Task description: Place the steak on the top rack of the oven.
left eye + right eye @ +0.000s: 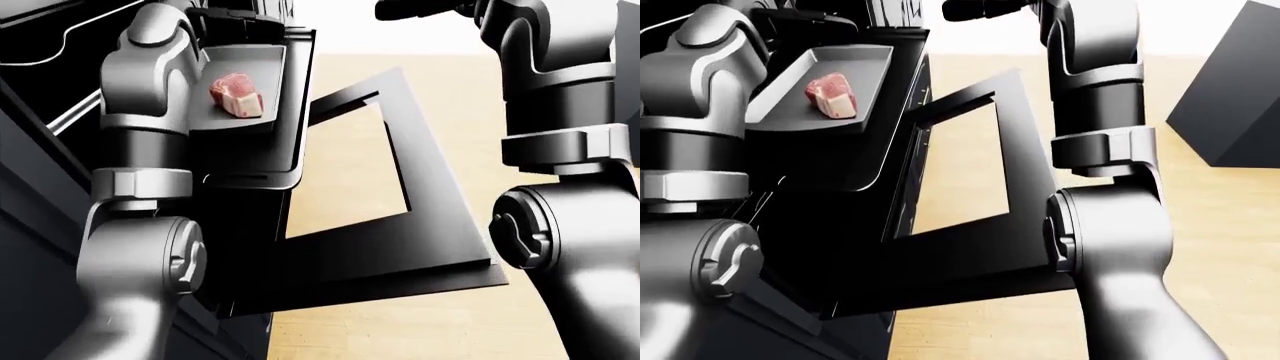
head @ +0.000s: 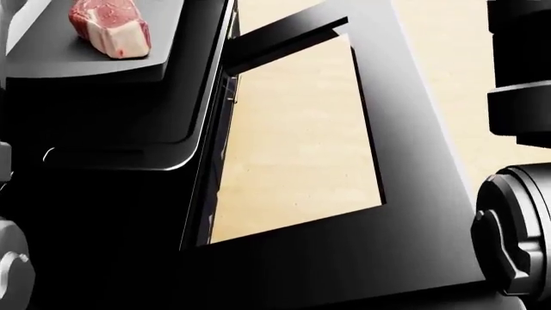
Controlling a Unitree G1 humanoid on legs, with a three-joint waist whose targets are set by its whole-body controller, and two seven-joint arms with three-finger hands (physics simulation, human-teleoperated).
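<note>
Raised high at the upper edge of the right-eye view, the right hand [image 1: 965, 9] shows only as a dark shape beyond the forearm, above the oven door [image 1: 970, 247], and whether its fingers are spread or curled cannot be told. Of the left hand nothing can be made out; only the left arm [image 1: 140, 187] shows, a grey jointed column rising just beside the tray [image 1: 865, 75], its upper end lost among dark parts at the tray's far end. The steak [image 1: 830, 96], red on top with a pale fatty side, lies on that tray toward its near end, touching nothing but the tray's flat grey floor. The tray is a shallow pan with a raised rim, sitting above the black oven body and up and to the left of the door. The door hangs open, tilted away from the oven, and its window is a clear rectangle through which the light wooden floor [image 1: 1210, 225] shows. The right arm [image 1: 1100, 150] stands to the right of the door, bent at a large round joint near the door's lower corner. A dark angular block [image 1: 1230, 97] sits on the floor well to the right of the door. Past the door's far end the floor meets a bright, pale band.
</note>
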